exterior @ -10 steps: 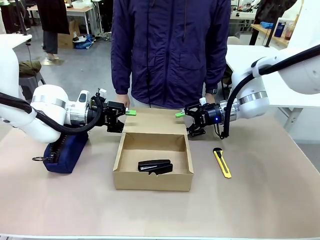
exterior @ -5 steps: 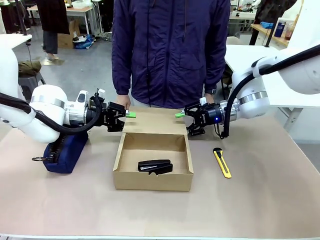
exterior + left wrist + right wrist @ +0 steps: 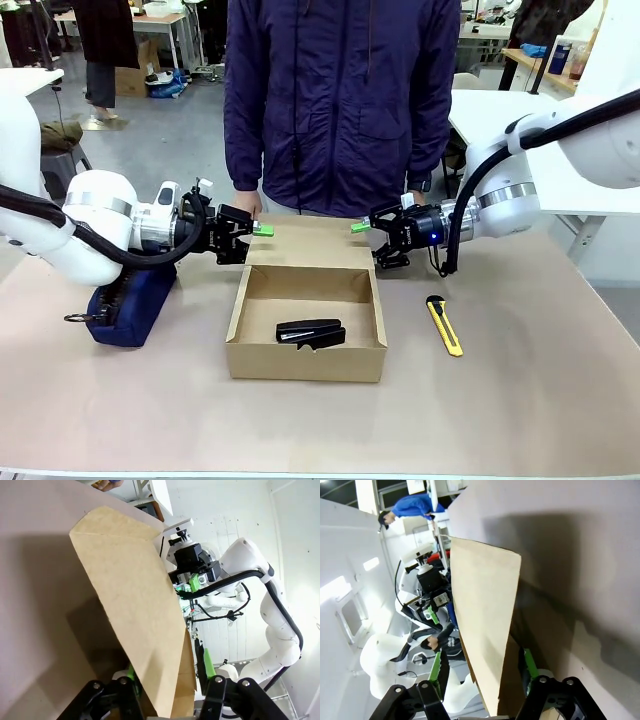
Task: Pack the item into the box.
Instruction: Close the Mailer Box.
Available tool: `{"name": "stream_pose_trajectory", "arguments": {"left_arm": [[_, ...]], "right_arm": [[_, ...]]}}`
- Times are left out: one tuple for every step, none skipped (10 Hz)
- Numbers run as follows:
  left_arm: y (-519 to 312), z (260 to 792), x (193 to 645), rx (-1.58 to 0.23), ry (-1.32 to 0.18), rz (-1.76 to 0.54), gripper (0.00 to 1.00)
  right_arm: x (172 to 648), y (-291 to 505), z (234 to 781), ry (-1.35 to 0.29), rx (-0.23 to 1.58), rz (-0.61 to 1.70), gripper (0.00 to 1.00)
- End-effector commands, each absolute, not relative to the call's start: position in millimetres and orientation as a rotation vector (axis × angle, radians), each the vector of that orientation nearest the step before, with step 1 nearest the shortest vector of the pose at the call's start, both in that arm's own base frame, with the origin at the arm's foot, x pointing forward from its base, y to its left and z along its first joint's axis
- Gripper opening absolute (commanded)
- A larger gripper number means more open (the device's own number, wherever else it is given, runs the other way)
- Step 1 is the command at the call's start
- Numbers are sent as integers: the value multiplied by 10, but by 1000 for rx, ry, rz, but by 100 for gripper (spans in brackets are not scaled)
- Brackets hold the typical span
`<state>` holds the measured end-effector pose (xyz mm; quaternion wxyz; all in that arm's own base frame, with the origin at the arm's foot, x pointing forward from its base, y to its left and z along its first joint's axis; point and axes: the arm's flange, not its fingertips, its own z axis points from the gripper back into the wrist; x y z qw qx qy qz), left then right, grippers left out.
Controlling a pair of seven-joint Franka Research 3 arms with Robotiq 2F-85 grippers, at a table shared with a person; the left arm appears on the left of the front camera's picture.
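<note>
**Left side has clamped the lid flap; right side closing**

- Change: left fingers (image 3: 262, 228) were part open a second ago and are now closed on the far-left corner of the lid flap (image 3: 310, 245). In the left wrist view the cardboard runs between the green pads.
- right fingers (image 3: 359, 229) sit at the far-right corner and straddle the flap edge. They are narrower than a second ago. Can't tell if they've clamped yet.
- Neither arm has shifted much in the front view. The flap lies flat behind the box (image 3: 305, 362), same as before, not lifted.
- Black stapler (image 3: 310, 333) lies in the box, lower centre of frame, near the front wall. It hasn't moved.
- My read: item is packed and this is the lid-closing step. Next is probably a two-arm lift and fold toward the near side, once the right grip is confirmed.
- Risk: uneven grip could skew the flap or drag the box.
- Utility knife (image 3: 444, 325) sits right of the box and the navy pouch (image 3: 130, 300) at left, both on the worktop (image 3: 520, 400), neither moved.
</note>
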<state>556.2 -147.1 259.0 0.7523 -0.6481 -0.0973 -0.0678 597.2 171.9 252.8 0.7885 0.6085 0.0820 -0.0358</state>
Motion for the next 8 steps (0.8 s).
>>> {"name": "stream_pose_trajectory", "arguments": {"left_arm": [[-1471,2580,5604,-1416,-198,-155,57],[-1467,2587,5601,-1417,-207,-156,57],[-1466,2606,5592,-1426,-225,-163,57],[-1470,2642,5566,-1428,-271,-177,57],[-1481,2696,5524,-1425,-322,-212,57],[-1494,2760,5472,-1427,-365,-257,57],[-1503,2824,5406,-1424,-409,-304,57],[-1504,2873,5340,-1419,-459,-334,57]], "right_arm": [[6009,1742,2538,119,1324,-52,57],[5983,1745,2556,138,1329,-37,57],[5964,1747,2576,135,1331,-27,57],[5922,1746,2620,118,1335,0,57],[5868,1739,2679,76,1339,42,57],[5822,1727,2729,30,1341,90,57],[5778,1713,2772,-20,1343,139,57],[5735,1708,2805,-55,1345,184,57]]}}
